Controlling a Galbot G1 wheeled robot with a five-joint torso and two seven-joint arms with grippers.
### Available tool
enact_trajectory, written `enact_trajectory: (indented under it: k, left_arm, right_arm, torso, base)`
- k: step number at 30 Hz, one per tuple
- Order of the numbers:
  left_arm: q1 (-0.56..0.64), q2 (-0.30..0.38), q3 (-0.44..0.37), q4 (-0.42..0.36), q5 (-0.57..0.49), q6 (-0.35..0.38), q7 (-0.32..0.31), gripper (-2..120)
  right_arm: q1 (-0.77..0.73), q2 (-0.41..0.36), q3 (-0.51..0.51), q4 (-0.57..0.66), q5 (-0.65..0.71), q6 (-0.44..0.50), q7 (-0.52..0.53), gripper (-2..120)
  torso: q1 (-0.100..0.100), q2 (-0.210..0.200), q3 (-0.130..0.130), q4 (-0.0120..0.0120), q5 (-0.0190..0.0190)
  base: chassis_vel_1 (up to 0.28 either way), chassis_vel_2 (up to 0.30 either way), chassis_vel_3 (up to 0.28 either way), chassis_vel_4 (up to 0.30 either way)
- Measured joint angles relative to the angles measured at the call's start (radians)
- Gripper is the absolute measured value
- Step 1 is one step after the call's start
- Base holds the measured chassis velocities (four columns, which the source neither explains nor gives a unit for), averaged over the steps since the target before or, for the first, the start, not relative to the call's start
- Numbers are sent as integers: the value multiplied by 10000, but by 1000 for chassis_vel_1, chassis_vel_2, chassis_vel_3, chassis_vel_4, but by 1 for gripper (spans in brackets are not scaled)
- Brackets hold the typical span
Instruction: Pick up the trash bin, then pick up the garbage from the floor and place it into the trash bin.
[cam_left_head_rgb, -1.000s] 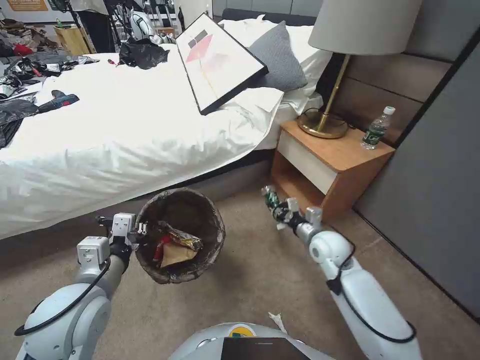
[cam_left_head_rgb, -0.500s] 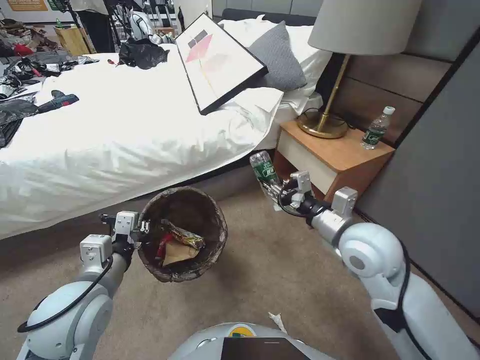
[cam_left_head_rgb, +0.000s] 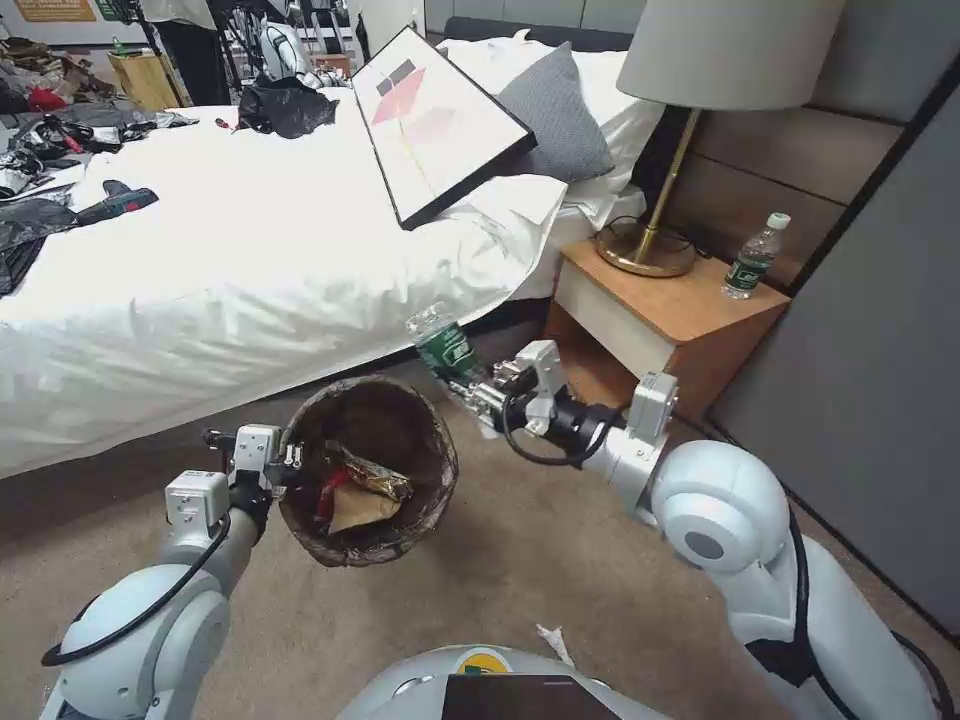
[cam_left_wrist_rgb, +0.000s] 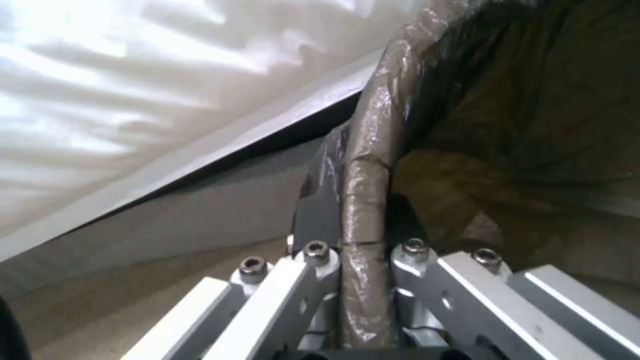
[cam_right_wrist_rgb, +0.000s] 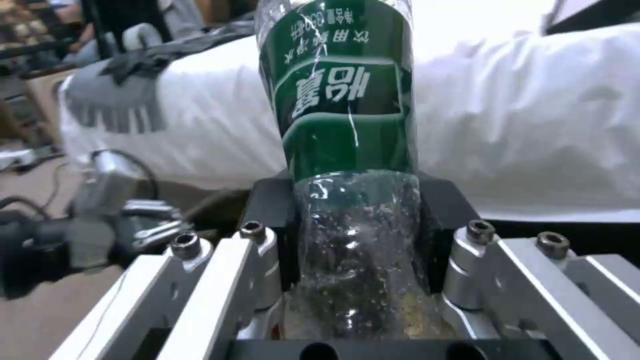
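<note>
Trash bin (cam_left_head_rgb: 368, 470), a small round bucket lined with a crinkled dark brown-black plastic bag folded over its rim, sits just left of centre in the head view, held up off the beige-tan short-pile carpet floor (cam_left_head_rgb: 520, 560) and tilted so its mouth faces the camera. The left gripper (cam_left_head_rgb: 284, 462) meets its rim from the left; the left wrist view shows what the head view cannot, the bag-covered rim (cam_left_wrist_rgb: 363, 210) running straight between the metal fingers (cam_left_wrist_rgb: 313, 260), which are clamped on it from both sides. Inside the bin the head view shows a brown paper scrap (cam_left_head_rgb: 358, 508), a red piece (cam_left_head_rgb: 325, 492) and a shiny gold-brown snack wrapper (cam_left_head_rgb: 375, 480) lying against the lower wall. Right of the bin, the right gripper (cam_left_head_rgb: 470, 388) holds a small clear plastic bottle with a green label (cam_left_head_rgb: 442, 345), which points toward the upper left and hangs just above the bin's far right rim. The right wrist view gives the grip close up: black pads (cam_right_wrist_rgb: 273, 220) pressed on either side of the bottle's clear part (cam_right_wrist_rgb: 353, 235), the green label (cam_right_wrist_rgb: 337, 95) beyond them, and the left gripper (cam_right_wrist_rgb: 143, 222) farther off at that frame's left edge. At the bottom centre of the head view a white tissue scrap (cam_left_head_rgb: 553, 640) lies on the carpet. A white-sheeted bed (cam_left_head_rgb: 250, 260) fills the upper left, and a wooden nightstand (cam_left_head_rgb: 680, 310) stands at the right.
</note>
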Motion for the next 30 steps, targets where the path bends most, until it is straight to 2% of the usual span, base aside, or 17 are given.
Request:
enact_trajectory:
  k: [5,9,14,30]
  left_arm:
    - [6,-1,0,0,3,0,1,3]
    - [-23,-23,25,0,12,0,1,3]
    - [-3,-48,19,0,31,0,0,3]
    - [-21,-75,62,0,49,0,2,3]
  right_arm:
    - [223,-24,-585,-26,17,-2,-36,31]
    - [627,97,-1662,-216,-10,-6,39,31]
    - [883,411,-2394,-454,-124,-99,138,31]
    - [908,772,-3142,-849,-453,-184,469,31]
  torso:
    - [0,0,0,-2,-1]
    - [0,0,0,-1,-1]
    - [0,0,0,0,-1]
    - [0,0,0,0,0]
  base:
    - [0,0,0,0]
    - [0,0,0,0]
    - [0,0,0,0]
    - [0,0,0,0]
